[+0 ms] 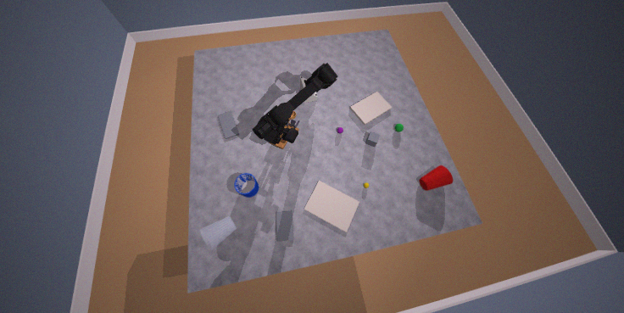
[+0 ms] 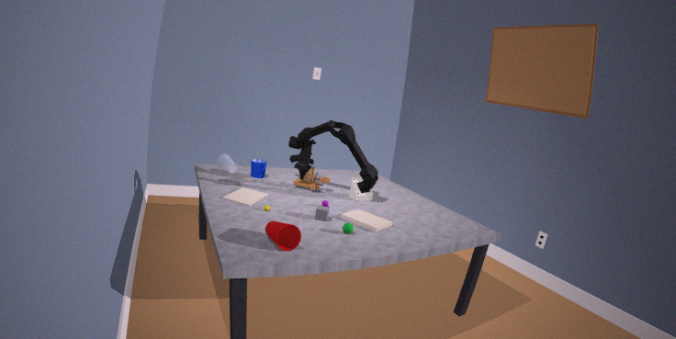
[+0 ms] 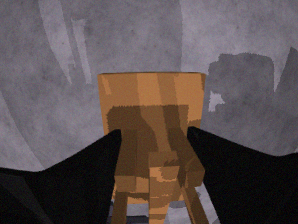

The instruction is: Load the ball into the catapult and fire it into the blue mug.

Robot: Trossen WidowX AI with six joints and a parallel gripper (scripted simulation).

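Observation:
The orange wooden catapult [image 1: 279,145] [image 2: 306,186] [image 3: 120,90] stands on the table, partly hidden under the arm in the top view. My gripper [image 2: 302,177] [image 3: 154,134] points down at it and is shut on its frame, one finger on each side. The blue mug [image 1: 253,190] [image 2: 258,169] stands upright, apart from the catapult. A purple ball [image 1: 339,130] [image 2: 324,203], a green ball [image 1: 398,127] [image 2: 347,228] and a yellow ball [image 1: 365,185] [image 2: 266,208] lie on the table. No ball shows in the catapult; its cup is out of the wrist view.
A red cup [image 1: 435,177] [image 2: 278,232] lies on its side. Two pale flat blocks [image 1: 370,107] [image 1: 332,207] and a grey cube [image 1: 372,138] [image 2: 322,213] lie among the balls. A whitish cup-like object [image 1: 218,231] [image 2: 227,163] is beyond the mug. Grey flat pieces [image 1: 227,125] [image 1: 284,226] also lie there.

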